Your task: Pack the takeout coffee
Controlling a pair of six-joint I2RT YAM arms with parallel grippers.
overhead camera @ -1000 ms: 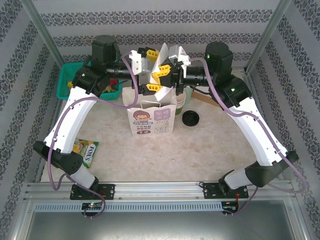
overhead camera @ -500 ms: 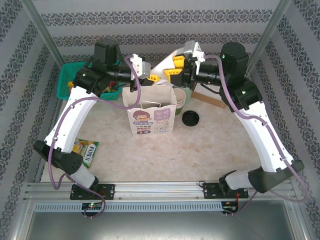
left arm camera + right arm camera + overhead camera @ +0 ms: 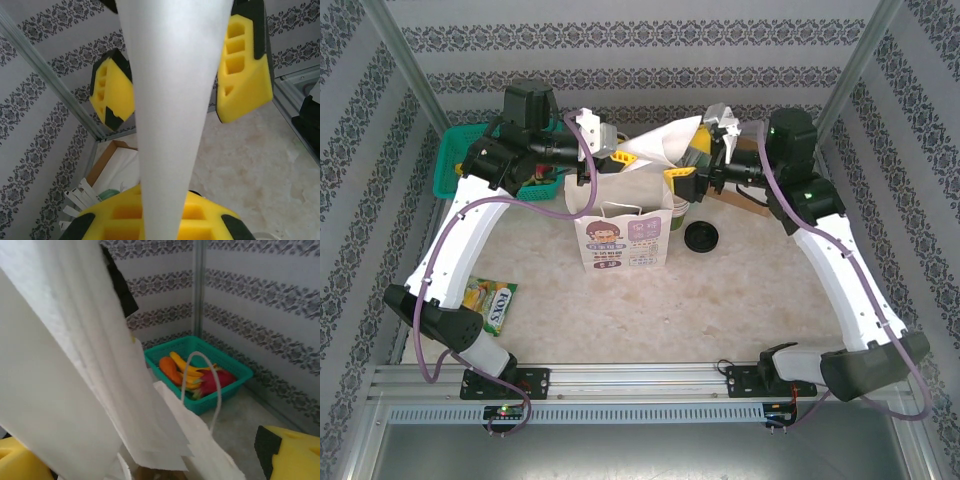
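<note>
The takeout coffee is hidden. A printed white paper bag (image 3: 620, 236) stands open mid-table, its rope handle (image 3: 201, 386) seen from the right wrist. My left gripper (image 3: 607, 152) hovers above the bag's back left corner, shut on the narrow end of a folded white paper sheet (image 3: 663, 146). In the left wrist view that sheet (image 3: 172, 100) rises out of the closed yellow jaws of the left gripper (image 3: 161, 220). It fans out toward my right gripper (image 3: 691, 160), which is open with its fingers (image 3: 245, 65) spread either side of the sheet (image 3: 75, 365).
A loose black lid (image 3: 702, 237) lies right of the bag, with stacked lidless cups (image 3: 681, 206) behind it. A teal basket (image 3: 458, 160) of fruit (image 3: 172, 369) sits back left. A snack packet (image 3: 491, 304) lies front left, a cardboard box (image 3: 740, 198) back right.
Both grippers were close together over the bag. The right arm has pulled back to the right, the left slightly to the left, and the white sheet now spans the gap.
</note>
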